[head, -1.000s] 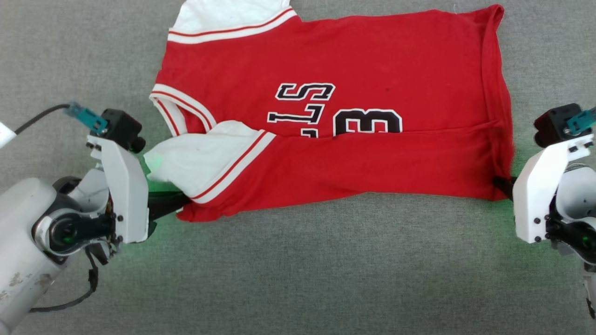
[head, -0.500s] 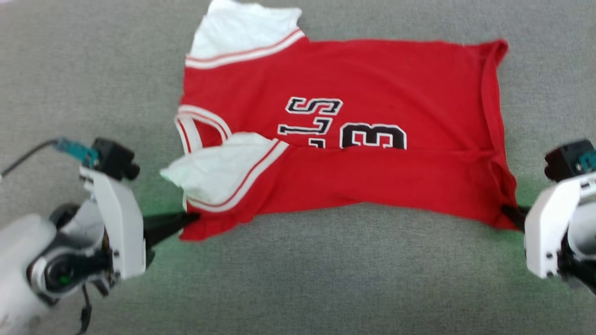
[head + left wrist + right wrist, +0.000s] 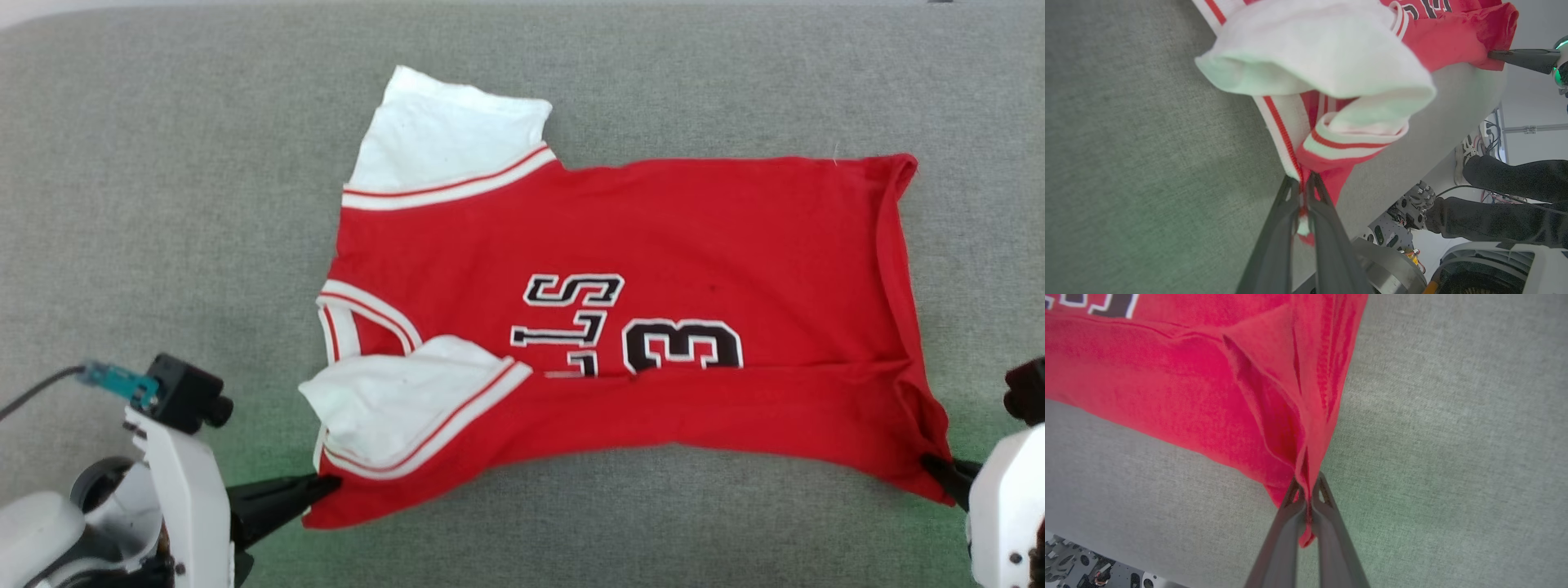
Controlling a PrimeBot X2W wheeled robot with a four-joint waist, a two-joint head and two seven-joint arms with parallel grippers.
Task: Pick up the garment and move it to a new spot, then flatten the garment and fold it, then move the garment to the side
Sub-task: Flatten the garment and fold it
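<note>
At the near edge of a grey fabric surface (image 3: 163,204), the left gripper (image 3: 331,483) and right gripper (image 3: 932,465) each pinch a corner of the red garment (image 3: 678,237).
Both are pressed tight on the cloth: the left below a folded-over white sleeve (image 3: 392,404), the right at the hem end. Between them the garment lies spread, its near strip folded over the black lettering (image 3: 571,314).

L gripper (image 3: 328,485): two long dark tapered fingers (image 3: 1271,253), white angular wrist plate (image 3: 184,490); black cam block (image 3: 186,394) at its 12 o'clock, teal plug (image 3: 118,380), grey cable (image 3: 37,390). R gripper (image 3: 933,465): same dark fingers, white plate (image 3: 1008,498), black cam (image 3: 1027,390).
</note>
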